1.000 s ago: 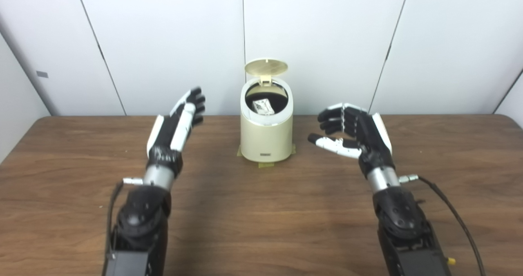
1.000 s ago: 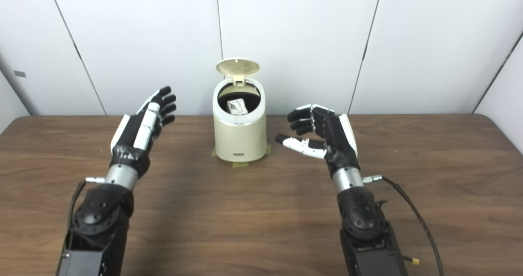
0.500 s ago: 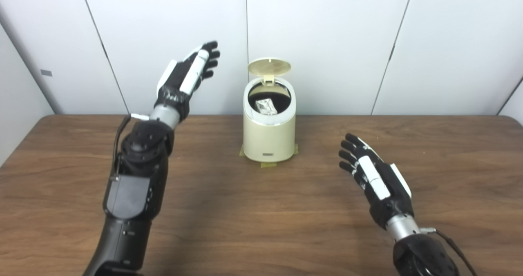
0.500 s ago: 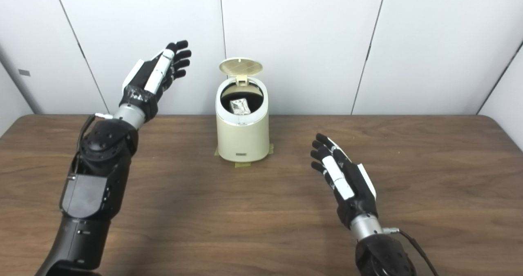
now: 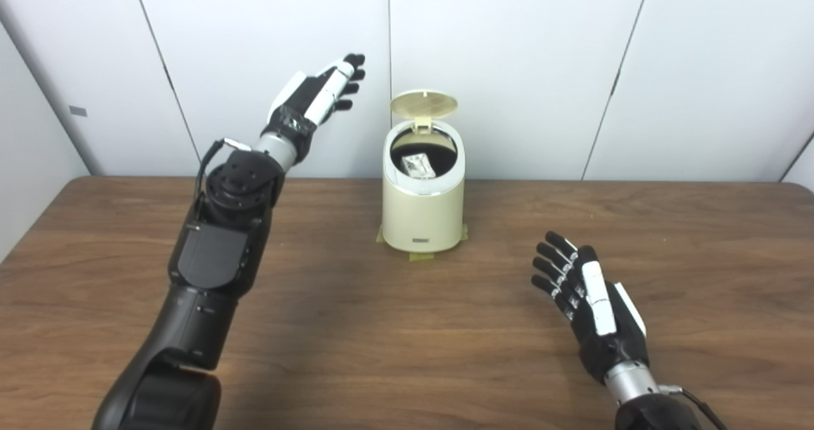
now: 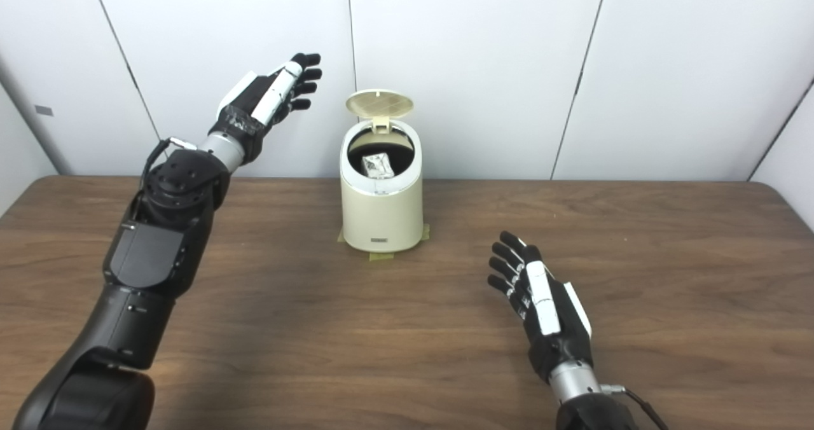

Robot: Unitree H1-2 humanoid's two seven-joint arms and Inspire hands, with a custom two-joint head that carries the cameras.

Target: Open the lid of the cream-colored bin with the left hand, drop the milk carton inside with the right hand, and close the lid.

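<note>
We see the cream-colored bin [image 5: 423, 204] on the wooden table [image 5: 356, 328] with its lid [image 5: 423, 104] raised and the milk carton [image 5: 419, 165] lying inside, our empty left hand [image 5: 316, 95], fingers spread, raised beside the lid, our right hand [image 5: 588, 301] likewise spread and empty, low over the table.

We look from two head cameras set side by side, facing forward and down over the table [image 5: 356, 328] toward the wall [image 5: 509, 67]. Both take in the same wide scene at middling range; the right eye's picture sits slightly shifted.
</note>
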